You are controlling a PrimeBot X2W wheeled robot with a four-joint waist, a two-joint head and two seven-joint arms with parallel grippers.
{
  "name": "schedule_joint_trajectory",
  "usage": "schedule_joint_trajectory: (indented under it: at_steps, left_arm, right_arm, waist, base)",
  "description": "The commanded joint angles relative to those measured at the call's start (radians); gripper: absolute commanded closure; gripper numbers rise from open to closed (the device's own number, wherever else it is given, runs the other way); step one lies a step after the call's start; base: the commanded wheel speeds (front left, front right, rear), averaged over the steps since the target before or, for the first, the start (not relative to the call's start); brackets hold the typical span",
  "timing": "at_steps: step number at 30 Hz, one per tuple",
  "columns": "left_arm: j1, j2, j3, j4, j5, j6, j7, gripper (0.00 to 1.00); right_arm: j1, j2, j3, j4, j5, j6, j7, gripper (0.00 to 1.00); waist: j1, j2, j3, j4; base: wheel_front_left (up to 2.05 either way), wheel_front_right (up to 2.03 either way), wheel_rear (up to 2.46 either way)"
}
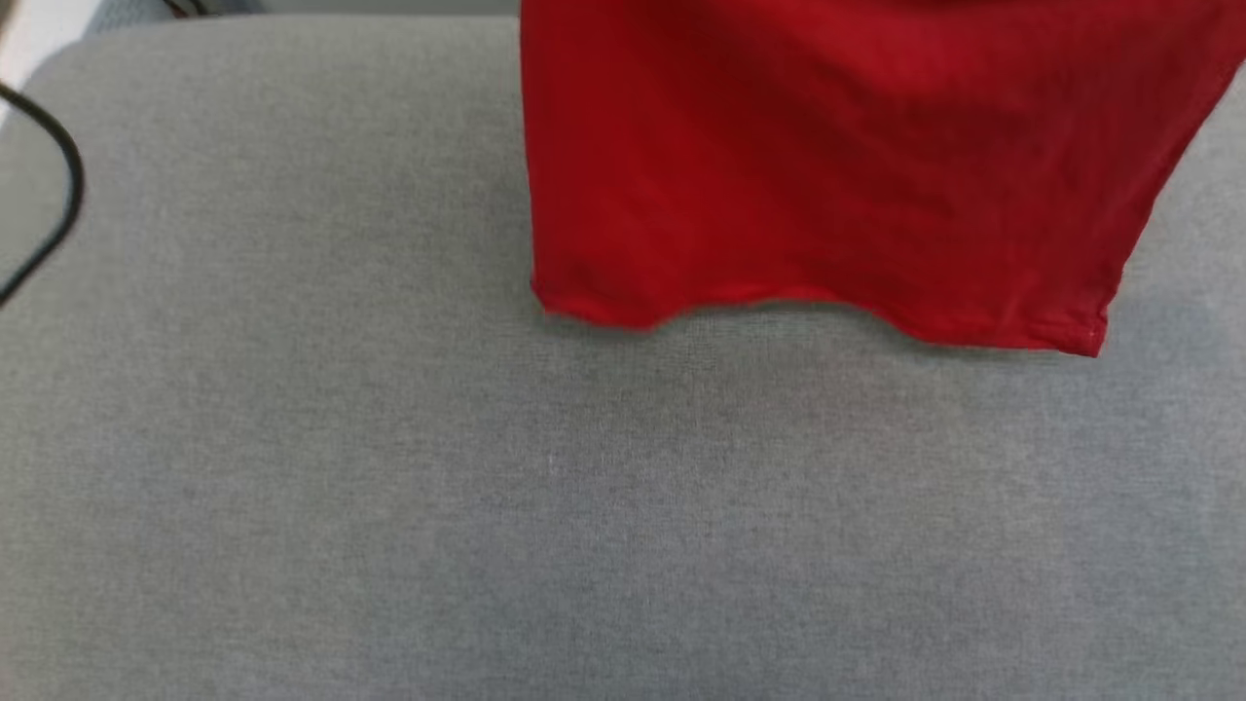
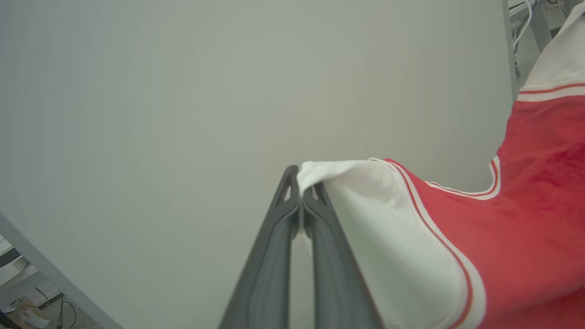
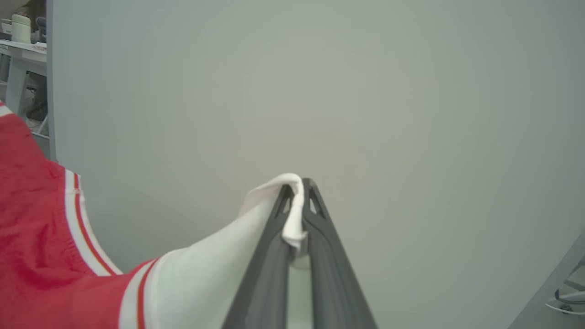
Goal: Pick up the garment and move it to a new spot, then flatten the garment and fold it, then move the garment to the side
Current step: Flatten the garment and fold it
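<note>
The left gripper (image 2: 301, 194) is pinched shut on the tip of one white sleeve (image 2: 388, 228) of the red T-shirt (image 1: 827, 166). The right gripper (image 3: 297, 201) is pinched shut on the tip of the other white sleeve (image 3: 205, 274). The T-shirt hangs down, its bottom edge over the far right part of the gray cloth surface (image 1: 389, 487), and a black cable (image 1: 63, 185) curls at that surface's left edge.

The garment (image 2: 525, 228), pinched in the left gripper (image 2: 300, 193), is looking like soft matt cloth; the gripper's fingers (image 2: 269, 256) are showing smooth, matt dark plastic.
</note>
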Motion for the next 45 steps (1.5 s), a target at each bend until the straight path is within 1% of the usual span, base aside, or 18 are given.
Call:
schedule_joint_trajectory:
  at_steps: [1, 7, 13, 17, 21, 27, 34, 37, 40, 43, 45]
  left_arm:
    - [-0.046, -0.018, 0.011, 0.029, -0.003, -0.011, -0.006, 1.00]
    - [-0.192, -0.058, 0.016, 0.158, 0.061, -0.028, -0.048, 1.00]
    - [-0.297, -0.083, 0.039, 0.246, 0.098, -0.022, -0.111, 1.00]
    - [-0.328, -0.077, 0.048, 0.282, 0.099, -0.029, -0.126, 1.00]
    - [-0.315, -0.067, 0.051, 0.305, 0.087, -0.038, -0.139, 1.00]
    - [-0.231, -0.069, 0.039, 0.330, 0.062, -0.044, -0.167, 1.00]
    - [-0.072, -0.053, 0.014, 0.357, 0.028, -0.057, -0.212, 1.00]
    - [0.003, -0.048, 0.014, 0.360, 0.003, -0.059, -0.244, 1.00]
    - [0.081, -0.057, 0.005, 0.364, -0.012, -0.051, -0.270, 1.00]
    - [0.161, -0.061, 0.003, 0.365, -0.036, -0.046, -0.299, 1.00]
    - [0.213, -0.052, 0.000, 0.370, -0.042, -0.043, -0.323, 1.00]
  right_arm:
    - [-0.063, 0.014, 0.016, 0.036, -0.018, -0.001, -0.009, 1.00]
    - [-0.317, 0.058, 0.094, 0.218, -0.087, -0.001, -0.075, 1.00]
    - [-0.523, 0.108, 0.154, 0.402, -0.152, -0.001, -0.169, 1.00]
    - [-0.613, 0.142, 0.193, 0.511, -0.162, -0.001, -0.213, 1.00]
    - [-0.653, 0.171, 0.232, 0.594, -0.144, -0.001, -0.244, 1.00]
    - [-0.621, 0.193, 0.289, 0.696, -0.103, -0.001, -0.302, 1.00]
    - [-0.477, 0.235, 0.347, 0.778, -0.031, -0.001, -0.396, 1.00]
    - [-0.401, 0.243, 0.377, 0.779, -0.001, -0.001, -0.424, 1.00]
    - [-0.310, 0.243, 0.417, 0.763, 0.028, -0.001, -0.447, 1.00]
    - [-0.225, 0.229, 0.460, 0.728, 0.050, -0.001, -0.460, 1.00]
    - [-0.169, 0.208, 0.485, 0.699, 0.068, -0.001, -0.466, 1.00]
  waist:
    - [0.0000, -0.0001, 0.097, -0.015]
    - [0.0000, -0.0001, 0.174, -0.025]
    - [0.0000, -0.0001, 0.211, -0.033]
    - [0.0000, -0.0001, 0.230, -0.036]
    - [0.0000, -0.0001, 0.254, -0.035]
    - [0.0000, -0.0001, 0.279, -0.026]
    - [0.0000, -0.0001, 0.246, -0.028]
    - [0.0000, -0.0001, 0.219, -0.028]
    - [0.0000, -0.0001, 0.184, -0.026]
    - [0.0000, -0.0001, 0.155, -0.024]
    - [0.0000, -0.0001, 0.133, -0.022]
  base:
    - [0.00, 0.00, 0.00]
    - [0.00, 0.00, 0.00]
    - [0.00, 0.00, 0.00]
    - [0.00, 0.00, 0.00]
    - [0.00, 0.00, 0.00]
    - [0.00, 0.00, 0.00]
    - [0.00, 0.00, 0.00]
    - [0.00, 0.00, 0.00]
    - [0.00, 0.00, 0.00]
    - [0.00, 0.00, 0.00]
    - [0.00, 0.00, 0.00]
